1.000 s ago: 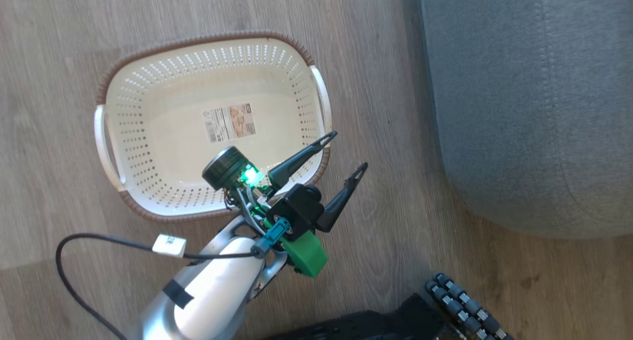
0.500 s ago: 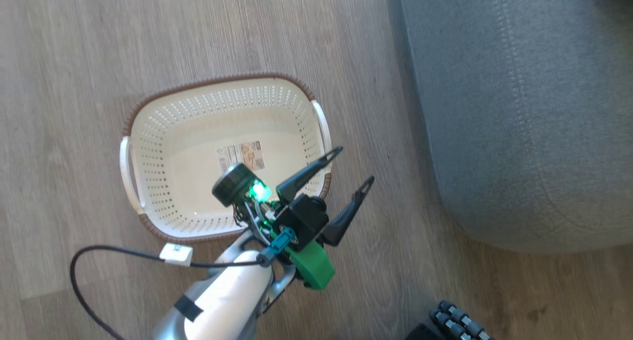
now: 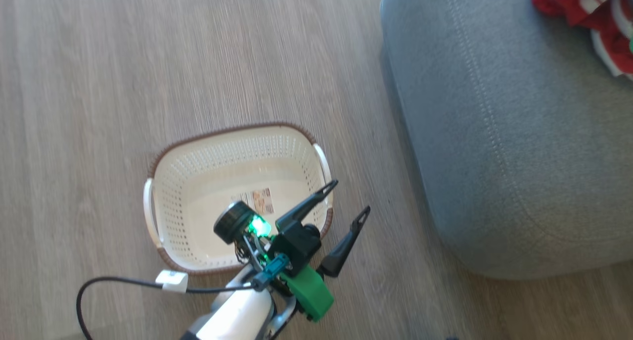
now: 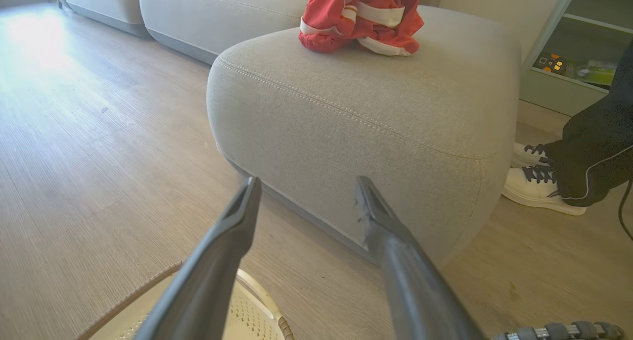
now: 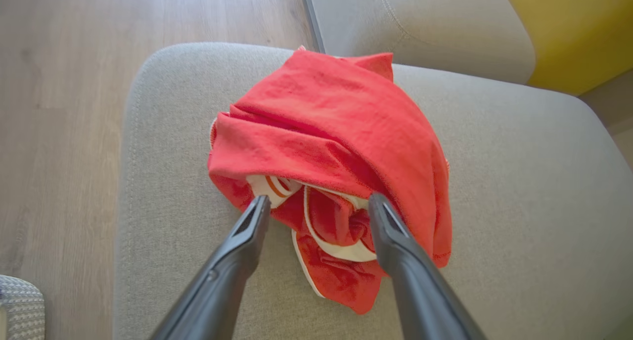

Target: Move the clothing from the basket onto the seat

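Note:
The cream basket (image 3: 198, 191) stands on the wooden floor with nothing in it but the label sticker (image 3: 257, 201) on its floor. My left gripper (image 3: 348, 197) hovers open over the basket's right rim, fingers pointing toward the grey seat (image 3: 494, 132). The red clothing (image 3: 583, 8) lies bunched on the seat at the picture's top right. In the left wrist view the left gripper (image 4: 307, 181) faces the seat (image 4: 371, 97) with the clothing (image 4: 361, 18) on top. My right gripper (image 5: 319, 200) stands open just over the clothing (image 5: 336, 132), fingers either side of its white-trimmed folds.
A person's white shoes (image 4: 539, 181) and dark trouser leg (image 4: 598, 152) are beside the seat's far corner. A shelf unit (image 4: 583, 48) stands behind. More sofa sections (image 4: 198, 8) and a yellow cushion (image 5: 568, 28) adjoin the seat. A black cable (image 3: 99, 290) loops off my left arm.
The head camera has tilted up: basket and left arm sit lower in the picture and the red clothing on the seat has come into view. The left gripper stays open by the basket's rim.

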Available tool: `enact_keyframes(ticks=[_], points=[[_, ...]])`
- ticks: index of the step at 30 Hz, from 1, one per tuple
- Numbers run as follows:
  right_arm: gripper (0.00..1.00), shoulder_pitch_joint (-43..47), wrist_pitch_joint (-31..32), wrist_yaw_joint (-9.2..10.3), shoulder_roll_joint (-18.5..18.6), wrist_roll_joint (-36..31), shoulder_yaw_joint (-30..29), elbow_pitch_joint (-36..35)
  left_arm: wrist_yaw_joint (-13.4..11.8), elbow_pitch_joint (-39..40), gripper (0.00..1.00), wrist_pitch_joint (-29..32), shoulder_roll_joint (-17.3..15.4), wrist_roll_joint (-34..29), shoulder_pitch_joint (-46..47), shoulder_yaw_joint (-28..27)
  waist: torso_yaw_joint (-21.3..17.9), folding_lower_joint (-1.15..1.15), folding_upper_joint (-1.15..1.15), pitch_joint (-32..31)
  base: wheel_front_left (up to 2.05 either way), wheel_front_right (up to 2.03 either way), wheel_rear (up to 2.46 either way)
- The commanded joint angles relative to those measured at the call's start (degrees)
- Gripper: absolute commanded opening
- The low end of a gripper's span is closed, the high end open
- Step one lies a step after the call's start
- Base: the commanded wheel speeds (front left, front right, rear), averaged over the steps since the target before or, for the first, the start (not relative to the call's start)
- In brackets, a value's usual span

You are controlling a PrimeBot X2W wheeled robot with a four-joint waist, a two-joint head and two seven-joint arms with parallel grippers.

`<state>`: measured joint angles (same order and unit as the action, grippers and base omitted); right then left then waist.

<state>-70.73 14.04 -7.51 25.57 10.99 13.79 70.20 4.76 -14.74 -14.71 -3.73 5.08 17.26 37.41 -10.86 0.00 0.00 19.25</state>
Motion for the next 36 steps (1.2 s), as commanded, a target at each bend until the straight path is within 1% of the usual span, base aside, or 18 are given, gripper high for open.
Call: enact_keyframes(ticks=[1, 4, 6, 8, 11, 15, 19, 21, 24, 26, 31, 34, 36], points=[[1.00, 0.6, 0.5, 0.02, 1.9, 3.2, 2.6, -3.9, -0.2, 2.1, 1.00, -0.3, 0.8, 0.3, -0.5, -1.4, -0.1, 0.00, 0.00, -2.3, 0.00, 0.00, 0.00], [1.00, 2.5, 0.8, 0.02, 5.8, 10.2, 8.9, -10.4, -0.8, 3.0, 1.00, -0.3, 0.8, 1.4, -1.7, -1.3, 0.1, 0.00, 0.00, -4.2, 0.00, 0.00, 0.00], [1.00, 3.9, -0.1, 0.02, 8.5, 15.3, 12.5, -15.3, -1.3, 3.6, 1.00, -0.3, 0.8, 2.2, -2.4, -1.3, 0.3, 0.00, 0.00, -5.3, 0.00, 0.00, 0.00], [1.00, 5.0, -1.6, 0.02, 11.1, 19.9, 14.9, -19.4, -1.6, 4.0, 1.00, -0.3, 0.8, 2.7, -2.8, -1.3, 0.6, 0.00, 0.00, -6.1, 0.00, 0.00, 0.00], [1.00, 6.5, -5.8, 0.02, 14.2, 24.2, 17.5, -23.4, -1.9, 4.2, 1.00, -0.3, 0.8, 3.1, -3.3, -1.6, 1.2, 0.00, 0.00, -7.2, 0.00, 0.00, 0.00], [1.00, 8.6, -12.9, 0.02, 16.1, 27.6, 20.1, -26.2, -2.1, 4.4, 1.00, -0.3, 0.8, 3.2, -4.1, -2.5, 1.7, 0.00, 0.00, -8.7, 0.00, 0.00, 0.00], [1.00, 10.7, -23.8, 0.02, 16.6, 29.0, 22.8, -31.0, -2.3, 4.8, 1.00, -0.3, 0.8, 3.7, -5.4, -3.9, 2.2, 0.00, 0.00, -10.2, 0.00, 0.00, 0.00], [1.00, 11.7, -27.2, 0.02, 16.8, 29.2, 23.4, -33.1, -2.3, 5.0, 1.00, -0.3, 0.8, 3.7, -6.1, -4.6, 2.4, 0.00, 0.00, -10.7, 0.00, 0.00, 0.00], [1.00, 13.9, -28.9, 0.02, 16.2, 28.4, 22.3, -37.0, -2.5, 5.4, 1.00, -0.3, 0.8, 4.0, -7.1, -5.8, 2.9, 0.00, 0.00, -11.4, 0.00, 0.00, 0.00], [1.00, 16.3, -29.0, 0.02, 14.8, 28.1, 19.1, -40.8, -2.6, 5.5, 1.00, -0.3, 0.8, 4.1, -7.5, -6.5, 3.3, 0.00, 0.00, -11.8, 0.00, 0.00, 0.00], [1.00, 26.2, -29.0, 0.02, 10.1, 26.1, 10.3, -50.9, -3.1, 6.1, 1.00, -0.3, 0.8, 4.6, -8.1, -8.4, 5.2, 0.00, 0.00, -13.0, 0.00, 0.00, 0.00], [1.00, 32.6, -29.0, 0.02, 7.2, 23.6, 6.5, -56.1, -3.3, 6.7, 1.00, -0.3, 0.8, 5.8, -8.5, -9.6, 6.8, 0.00, 0.00, -13.8, 0.00, 0.00, 0.00], [1.00, 36.4, -29.0, 0.02, 5.6, 20.6, 4.8, -59.0, -3.7, 7.0, 1.00, -0.3, 0.8, 6.2, -8.8, -10.7, 7.8, 0.00, 0.00, -14.4, 0.00, 0.00, 0.00]])
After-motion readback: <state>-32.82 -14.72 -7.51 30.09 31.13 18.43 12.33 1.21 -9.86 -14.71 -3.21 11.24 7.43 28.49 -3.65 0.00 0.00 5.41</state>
